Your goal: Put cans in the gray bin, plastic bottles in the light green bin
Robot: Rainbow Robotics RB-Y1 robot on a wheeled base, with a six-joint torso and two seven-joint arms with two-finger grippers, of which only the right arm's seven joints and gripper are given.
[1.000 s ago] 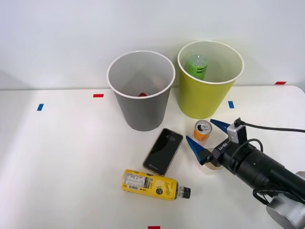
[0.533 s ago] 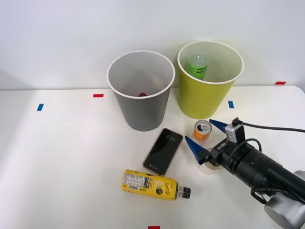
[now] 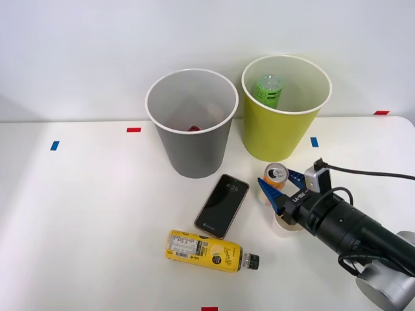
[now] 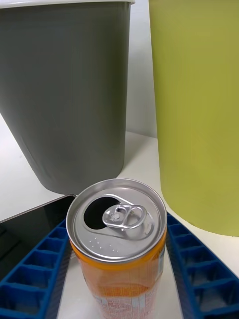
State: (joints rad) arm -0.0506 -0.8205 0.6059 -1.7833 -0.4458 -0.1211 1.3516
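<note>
Orange-sided and silver-topped, the can [image 4: 117,234] stood upright on the white table [image 3: 84,214] just in front of the light green bin [image 3: 284,123], with the black smartphone [image 3: 222,205] close by on its left. Your right gripper [image 3: 277,188] had the can between its 2 blue ribbed fingers [image 4: 35,271]. In the wrist view the pads sat right at the can's sides, yet you could not have confirmed from these pictures that they pressed it, so I would have called the grasp closing rather than made.

Judged from the layout, you were on the can step. The green ribbed bottle [image 3: 268,90] already lay inside the light green bin, and the yellow-labelled bottle [image 3: 209,251] was on its side near the table's front edge, untouched.

Your next move probably called for a firm squeeze low on the can, a lift straight up high enough to pass the white rim, then a carry left to the gray bin [image 3: 192,126]. That bin stood taller than the can and touching or nearly touching its green neighbour, so a short lift risked knocking a wall.
</note>
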